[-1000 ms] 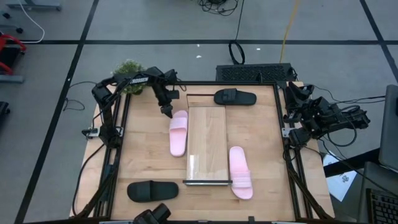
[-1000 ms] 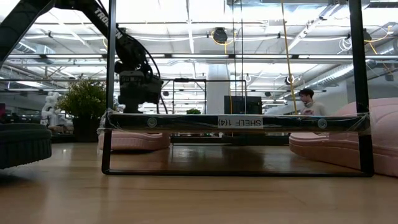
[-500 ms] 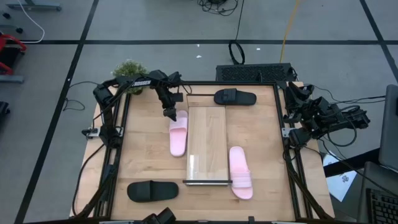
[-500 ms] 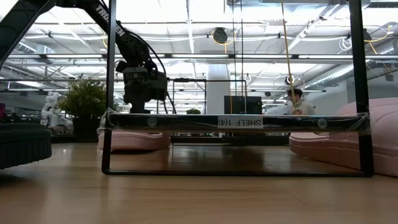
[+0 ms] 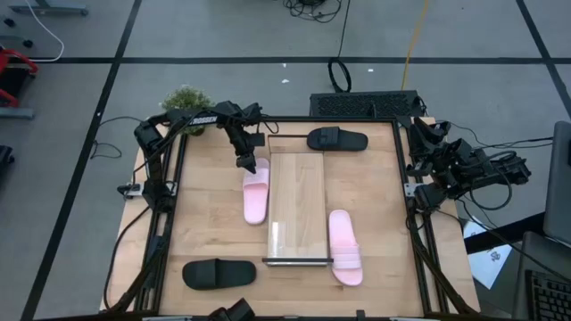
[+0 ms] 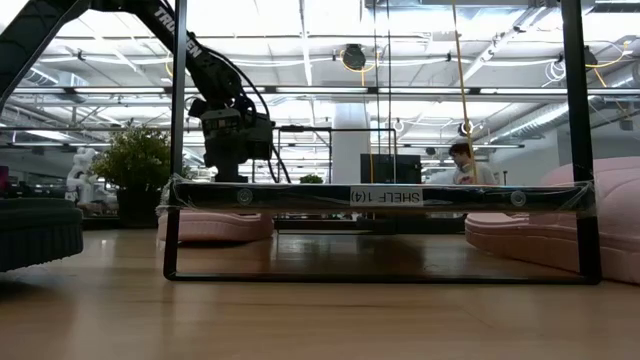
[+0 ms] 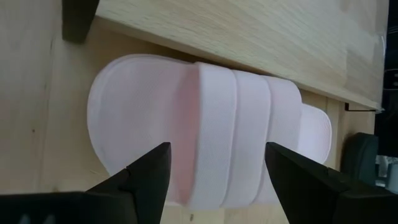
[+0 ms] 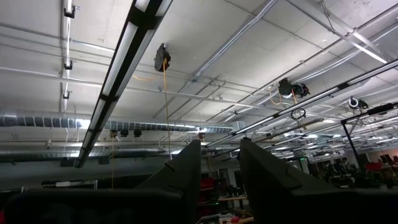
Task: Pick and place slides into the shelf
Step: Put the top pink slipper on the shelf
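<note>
My left gripper [image 5: 249, 164] [image 7: 217, 171] hovers open above the far end of a pale pink slide [image 5: 256, 193] [image 7: 236, 124]. That slide lies flat on the table along the left side of the shelf [image 5: 297, 201]. In the left wrist view my fingers stand either side of its wide strap [image 7: 233, 118], apart from it. The second pink slide [image 5: 344, 247] lies by the shelf's near right corner. One black slide [image 5: 337, 140] lies at the far edge, the other [image 5: 219, 273] near left. My right arm [image 5: 451, 165] waits folded at the table's right edge, its gripper [image 8: 219, 171] open and pointing at the ceiling.
The shelf's dark near rail [image 5: 297, 261] [image 6: 385, 196] stands just above the tabletop. A potted plant [image 5: 185, 100] sits past the far left corner. A person [image 6: 465, 165] shows far back in the room. Bare wood lies between the left pink slide and the left frame [image 5: 169, 223].
My left gripper has moved a little toward the table's right, from beside the pink slide's far end to over it, staying open. No slide has moved.
</note>
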You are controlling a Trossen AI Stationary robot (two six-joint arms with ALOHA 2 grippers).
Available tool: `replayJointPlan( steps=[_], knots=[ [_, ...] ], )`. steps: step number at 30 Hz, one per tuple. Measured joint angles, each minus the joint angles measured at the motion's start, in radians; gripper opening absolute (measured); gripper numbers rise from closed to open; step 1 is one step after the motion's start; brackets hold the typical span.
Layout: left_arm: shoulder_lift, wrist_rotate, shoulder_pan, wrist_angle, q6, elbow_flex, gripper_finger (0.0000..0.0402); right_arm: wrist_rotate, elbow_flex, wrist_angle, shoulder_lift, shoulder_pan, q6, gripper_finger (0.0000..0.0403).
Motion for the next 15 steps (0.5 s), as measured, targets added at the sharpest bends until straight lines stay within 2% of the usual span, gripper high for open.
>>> replayJointPlan(
  steps=[15],
  knots=[
    [0.000,0.005,-0.003,-0.007,-0.001,0.000,0.0255,0.000,0.000,-0.012,0.000,0.000,0.002,0.0100]
  ],
)
